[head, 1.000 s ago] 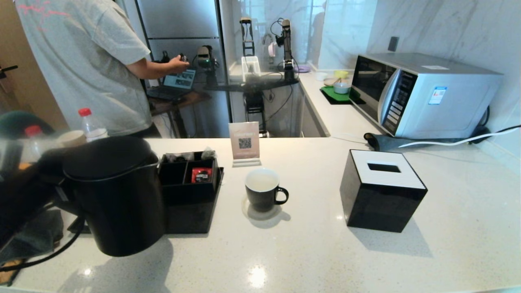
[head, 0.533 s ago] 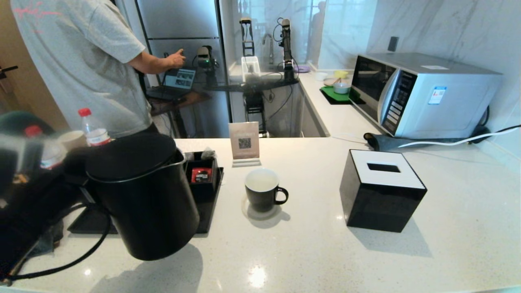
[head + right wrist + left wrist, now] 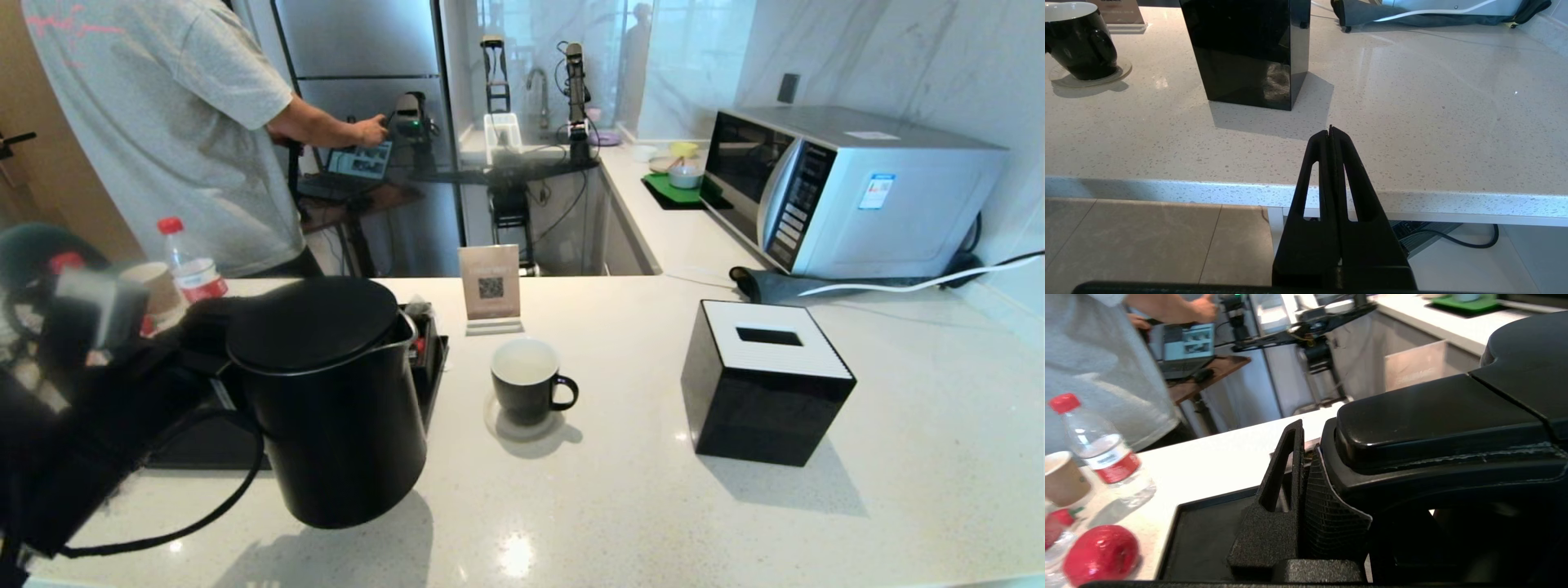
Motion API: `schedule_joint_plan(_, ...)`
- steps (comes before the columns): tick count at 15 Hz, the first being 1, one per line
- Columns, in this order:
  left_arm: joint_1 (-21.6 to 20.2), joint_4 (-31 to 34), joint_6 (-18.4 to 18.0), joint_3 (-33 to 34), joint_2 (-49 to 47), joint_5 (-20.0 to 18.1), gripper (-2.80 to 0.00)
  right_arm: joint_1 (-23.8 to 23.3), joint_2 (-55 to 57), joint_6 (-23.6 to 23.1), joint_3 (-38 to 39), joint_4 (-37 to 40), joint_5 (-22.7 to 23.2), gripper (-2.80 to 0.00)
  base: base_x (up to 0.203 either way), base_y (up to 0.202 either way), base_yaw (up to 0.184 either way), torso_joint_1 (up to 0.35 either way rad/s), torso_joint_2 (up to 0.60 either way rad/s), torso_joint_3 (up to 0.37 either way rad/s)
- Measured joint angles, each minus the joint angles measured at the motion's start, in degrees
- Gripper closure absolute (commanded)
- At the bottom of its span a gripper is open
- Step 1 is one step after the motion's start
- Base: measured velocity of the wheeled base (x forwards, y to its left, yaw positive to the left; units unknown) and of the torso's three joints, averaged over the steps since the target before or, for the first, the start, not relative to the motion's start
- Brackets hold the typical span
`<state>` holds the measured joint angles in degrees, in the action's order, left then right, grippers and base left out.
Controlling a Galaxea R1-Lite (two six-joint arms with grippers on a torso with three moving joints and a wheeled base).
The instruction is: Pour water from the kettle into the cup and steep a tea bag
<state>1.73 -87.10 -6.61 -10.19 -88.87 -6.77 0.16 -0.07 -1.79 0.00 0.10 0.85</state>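
The matte-black kettle [image 3: 335,408] hangs upright just above the counter, left of the cup [image 3: 526,384], with a gap between them. My left gripper [image 3: 1310,457] is shut on the kettle's loop handle [image 3: 1433,412]. The black cup stands on a coaster, its handle to the right; I cannot tell whether its white inside holds water. It also shows in the right wrist view as the cup [image 3: 1079,45]. A greyish tea bag [image 3: 419,308] peeks from the organiser behind the kettle. My right gripper [image 3: 1330,130] is shut on nothing, in front of the counter's front edge.
A black organiser tray [image 3: 431,367] sits behind the kettle. A QR sign [image 3: 490,286] stands behind the cup, and a black tissue box [image 3: 767,384] is to the right. Bottles [image 3: 192,261] and a paper cup [image 3: 151,282] are at far left, a microwave [image 3: 849,188] at back right, and a person [image 3: 155,122] behind.
My left gripper has carried the kettle rightward toward the cup, and it now hides most of the organiser. The cup and right gripper have stayed put.
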Motion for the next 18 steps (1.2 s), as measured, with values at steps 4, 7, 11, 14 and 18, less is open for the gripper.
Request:
schedule_joint_plan(4, 2.02, -0.07, -1.91, -2.16, -1.82, 4.16, 0.00, 0.00, 0.00, -0.02, 0.00, -0.01, 0.00, 0.00, 0.000, 0.000, 0.000, 0.000, 0.00, 0.000)
schedule_joint_plan(7, 4.91, -0.05, -2.60, -2.62, -2.33, 8.35, 0.00, 0.00, 0.00, 0.00, 0.00, -0.01, 0.02, 0.00, 0.000, 0.000, 0.000, 0.000, 0.00, 0.000)
schedule_joint_plan(11, 10.35, 0.06, -5.02, -3.64, -2.63, 17.09, 0.00, 0.00, 0.00, -0.02, 0.00, -0.01, -0.01, 0.00, 0.000, 0.000, 0.000, 0.000, 0.00, 0.000)
schedule_joint_plan(14, 14.24, 3.27, -5.59, -5.14, -2.93, 23.70, 0.00, 0.00, 0.00, -0.02, 0.00, -0.01, -0.01, 0.00, 0.000, 0.000, 0.000, 0.000, 0.00, 0.000)
schedule_joint_plan(18, 18.53, 7.09, -7.86, -7.67, -3.08, 30.54, 0.00, 0.00, 0.00, -0.02, 0.00, -0.01, 0.01, 0.00, 0.000, 0.000, 0.000, 0.000, 0.00, 0.000)
